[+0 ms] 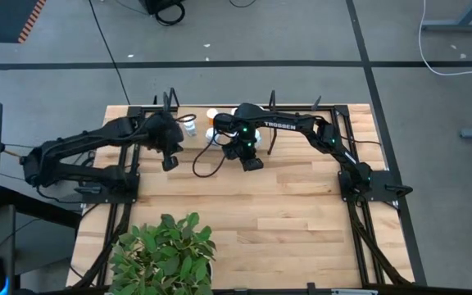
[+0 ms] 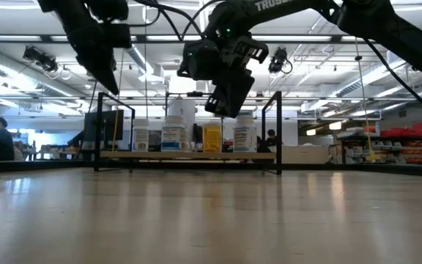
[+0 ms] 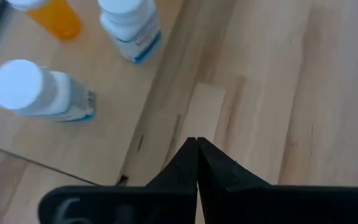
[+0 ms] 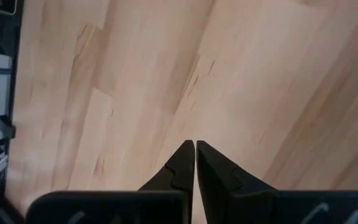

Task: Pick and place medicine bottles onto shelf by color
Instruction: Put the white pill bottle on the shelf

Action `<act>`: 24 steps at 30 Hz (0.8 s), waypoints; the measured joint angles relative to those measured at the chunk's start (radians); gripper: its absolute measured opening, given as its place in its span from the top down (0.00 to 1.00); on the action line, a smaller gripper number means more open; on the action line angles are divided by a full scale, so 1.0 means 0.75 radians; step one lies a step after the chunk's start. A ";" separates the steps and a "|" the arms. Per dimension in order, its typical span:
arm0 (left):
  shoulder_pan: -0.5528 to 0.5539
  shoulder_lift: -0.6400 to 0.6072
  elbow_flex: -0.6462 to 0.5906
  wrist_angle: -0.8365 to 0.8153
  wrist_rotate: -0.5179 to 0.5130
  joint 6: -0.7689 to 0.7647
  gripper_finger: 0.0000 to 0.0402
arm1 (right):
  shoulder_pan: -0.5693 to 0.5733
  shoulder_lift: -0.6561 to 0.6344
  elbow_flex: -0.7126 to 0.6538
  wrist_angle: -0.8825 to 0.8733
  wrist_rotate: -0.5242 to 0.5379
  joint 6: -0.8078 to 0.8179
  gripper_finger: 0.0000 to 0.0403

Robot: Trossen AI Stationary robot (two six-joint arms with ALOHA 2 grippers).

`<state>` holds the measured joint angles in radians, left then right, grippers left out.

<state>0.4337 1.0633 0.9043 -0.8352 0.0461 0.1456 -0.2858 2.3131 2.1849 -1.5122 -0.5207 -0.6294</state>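
The shelf (image 2: 187, 155) at the tabletop's (image 1: 244, 221) far edge carries upright bottles (image 2: 173, 136). Both grippers, left (image 1: 170, 163) and right (image 1: 253, 162), hover just before it, jaws together, empty.

floor: grey concrete floor (image 1: 301, 33) crossed by dark tape lines;
ceiling: long fluorescent strip lights (image 2: 321, 73);
plant: leafy green potted plant (image 1: 166, 250)

Open industrial workshop: exposed ceiling ducts (image 2: 6, 62), stocked red racks (image 2: 416, 143).

Left gripper (image 3: 196, 144) pinched closed, empty, arm reaching in from the left. Right gripper (image 4: 195, 146) also closed, empty, raised mid-table.
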 joint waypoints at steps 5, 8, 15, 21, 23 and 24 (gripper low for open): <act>0.097 0.105 0.001 -0.017 0.135 0.116 1.00 | -0.017 0.000 0.000 -0.023 -0.015 -0.042 0.94; 0.109 0.176 0.001 -0.022 0.144 0.164 1.00 | -0.030 0.000 0.000 -0.021 -0.016 -0.073 0.94; 0.109 0.255 0.003 0.029 0.045 0.209 1.00 | -0.052 0.000 0.000 0.014 -0.024 -0.162 0.94; 0.113 0.289 0.114 0.024 0.046 0.231 1.00 | -0.055 0.000 0.000 0.045 -0.030 -0.211 0.94; 0.116 0.333 0.184 -0.051 0.035 0.258 1.00 | -0.055 0.000 0.000 0.044 -0.031 -0.214 0.94; 0.115 0.358 0.225 -0.076 0.031 0.272 1.00 | -0.055 0.000 0.000 0.042 -0.031 -0.213 0.94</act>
<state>0.5201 1.3321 1.0733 -0.8924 0.0696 0.3495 -0.3269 2.3131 2.1849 -1.4805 -0.5438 -0.7895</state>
